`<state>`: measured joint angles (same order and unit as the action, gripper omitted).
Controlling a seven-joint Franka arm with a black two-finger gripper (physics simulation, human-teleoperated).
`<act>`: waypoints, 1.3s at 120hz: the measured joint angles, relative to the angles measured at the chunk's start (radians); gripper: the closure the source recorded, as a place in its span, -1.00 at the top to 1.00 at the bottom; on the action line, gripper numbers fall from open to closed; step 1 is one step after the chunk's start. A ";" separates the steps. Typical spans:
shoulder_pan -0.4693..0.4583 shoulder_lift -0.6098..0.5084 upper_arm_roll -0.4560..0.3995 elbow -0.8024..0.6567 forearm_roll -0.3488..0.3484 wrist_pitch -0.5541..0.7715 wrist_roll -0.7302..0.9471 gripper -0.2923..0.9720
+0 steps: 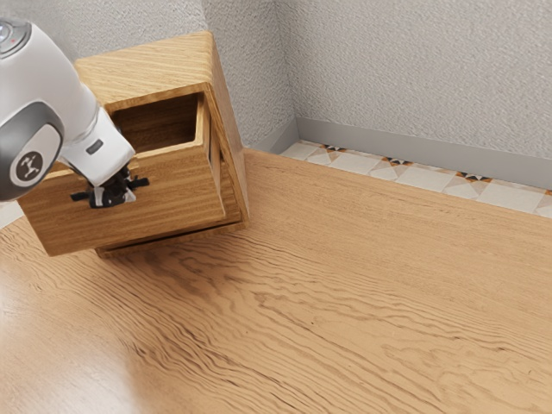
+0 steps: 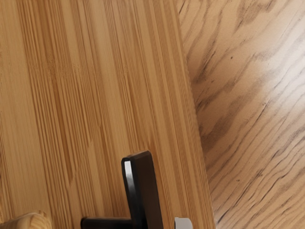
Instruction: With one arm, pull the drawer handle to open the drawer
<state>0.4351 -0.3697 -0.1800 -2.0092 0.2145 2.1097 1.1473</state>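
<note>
A small wooden cabinet (image 1: 168,59) stands at the exterior view's upper left. Its drawer (image 1: 168,203) is slid well out, and the hollow inside (image 1: 159,122) shows from above. A black bar handle (image 1: 138,183) crosses the drawer front. My gripper (image 1: 110,191) hangs from the white arm right at the middle of that bar, fingers closed over it from two sides. In the wrist view the black handle (image 2: 140,191) juts up just under my hand against the striped drawer front (image 2: 95,95).
The wooden tabletop (image 1: 345,293) spreads wide toward the exterior view's right and front; it shows beside the drawer as the tabletop (image 2: 248,95) in the wrist view. A grey textured wall (image 1: 414,60) and a tiled floor strip (image 1: 431,177) lie behind.
</note>
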 joint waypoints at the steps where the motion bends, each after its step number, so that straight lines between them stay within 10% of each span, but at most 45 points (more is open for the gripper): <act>1: 0.000 -0.002 -0.001 -0.003 0.000 0.000 -0.001 -0.61; 124: 0.023 -0.121 -0.013 -0.049 -0.049 -0.101 -0.056 -0.24; 145: 0.018 -0.100 -0.039 0.146 -0.060 -0.218 -0.058 -0.22; 156: -0.121 0.094 -0.108 0.436 -0.084 -0.370 -0.092 0.02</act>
<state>0.3145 -0.2756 -0.2882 -1.5729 0.1309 1.7394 1.0553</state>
